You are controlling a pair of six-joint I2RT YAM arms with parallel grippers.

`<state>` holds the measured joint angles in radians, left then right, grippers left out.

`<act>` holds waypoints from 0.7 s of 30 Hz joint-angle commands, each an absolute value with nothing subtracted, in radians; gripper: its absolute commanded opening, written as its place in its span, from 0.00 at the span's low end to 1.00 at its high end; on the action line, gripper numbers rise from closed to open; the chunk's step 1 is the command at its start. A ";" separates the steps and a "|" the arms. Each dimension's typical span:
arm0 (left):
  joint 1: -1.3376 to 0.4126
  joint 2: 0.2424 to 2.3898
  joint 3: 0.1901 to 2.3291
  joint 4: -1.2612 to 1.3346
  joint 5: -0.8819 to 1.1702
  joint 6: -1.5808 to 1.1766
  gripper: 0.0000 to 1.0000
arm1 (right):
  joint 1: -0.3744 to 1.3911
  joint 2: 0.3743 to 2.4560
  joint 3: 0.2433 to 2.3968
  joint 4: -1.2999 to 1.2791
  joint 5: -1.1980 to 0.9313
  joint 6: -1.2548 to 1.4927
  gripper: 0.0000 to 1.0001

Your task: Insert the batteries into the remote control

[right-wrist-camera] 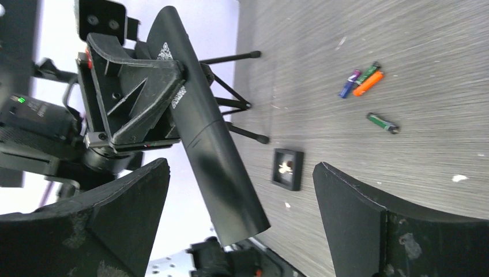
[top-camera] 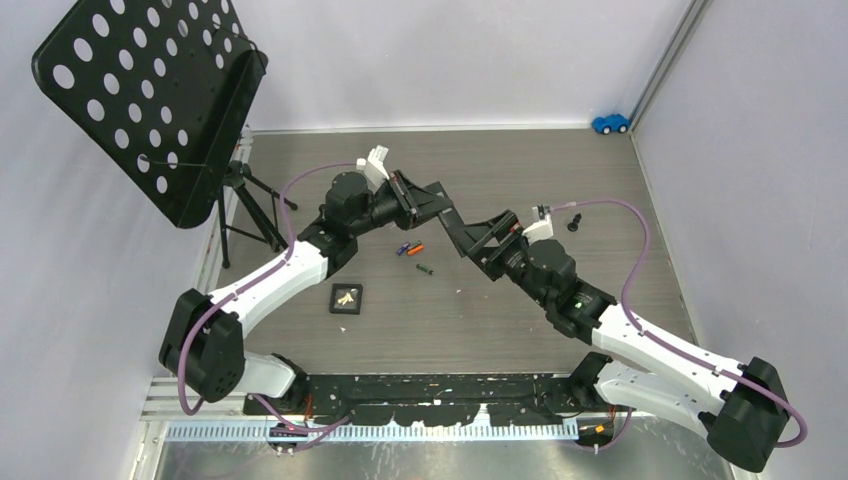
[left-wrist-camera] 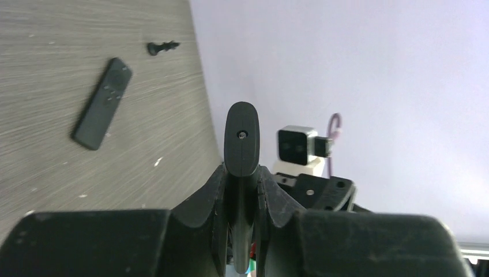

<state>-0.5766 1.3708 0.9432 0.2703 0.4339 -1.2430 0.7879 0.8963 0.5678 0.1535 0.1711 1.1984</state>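
My left gripper (top-camera: 425, 200) is shut on a long black remote (top-camera: 447, 215) and holds it in the air above the table. In the left wrist view the remote (left-wrist-camera: 241, 138) stands edge-on between the shut fingers (left-wrist-camera: 271, 196). My right gripper (top-camera: 478, 240) is open, and the free end of the held remote (right-wrist-camera: 213, 144) lies between its fingers (right-wrist-camera: 369, 219) without touching them. The batteries lie on the table: blue (right-wrist-camera: 349, 83), green (right-wrist-camera: 369, 72) and orange (right-wrist-camera: 370, 84) together, and a dark green one (right-wrist-camera: 382, 122) apart. From above they show below the remote (top-camera: 410, 248).
A second black remote (left-wrist-camera: 102, 104) lies on the table, with a small black piece (left-wrist-camera: 161, 46) beyond it. A small black square tray (top-camera: 346, 298) lies near the left arm. A music stand (top-camera: 160, 100) is at the far left, a blue toy car (top-camera: 610, 123) at the back right.
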 commanded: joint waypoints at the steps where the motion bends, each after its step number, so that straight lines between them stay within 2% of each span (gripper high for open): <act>1: -0.578 1.361 0.961 0.498 0.436 -1.374 0.00 | 0.788 0.895 0.602 0.290 0.248 1.337 0.96; 4: -0.578 1.353 0.951 0.523 0.432 -1.403 0.00 | 0.788 0.902 0.595 0.327 0.257 1.358 0.85; 11: -0.578 1.333 0.931 0.568 0.440 -1.463 0.00 | 0.788 0.918 0.560 0.402 0.250 1.385 0.69; 15: -0.578 1.314 0.926 0.573 0.431 -1.476 0.00 | 0.788 0.925 0.549 0.410 0.244 1.381 0.53; 19: -0.578 1.308 0.955 0.563 0.401 -1.478 0.00 | 0.787 0.912 0.499 0.443 0.212 1.335 0.43; 21: -0.577 1.309 0.978 0.555 0.395 -1.479 0.00 | 0.782 0.897 0.435 0.497 0.213 1.336 0.32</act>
<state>-0.5766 1.3674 0.9222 0.4694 0.4191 -1.4487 0.7879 0.9131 0.5312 0.4362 0.1993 1.3647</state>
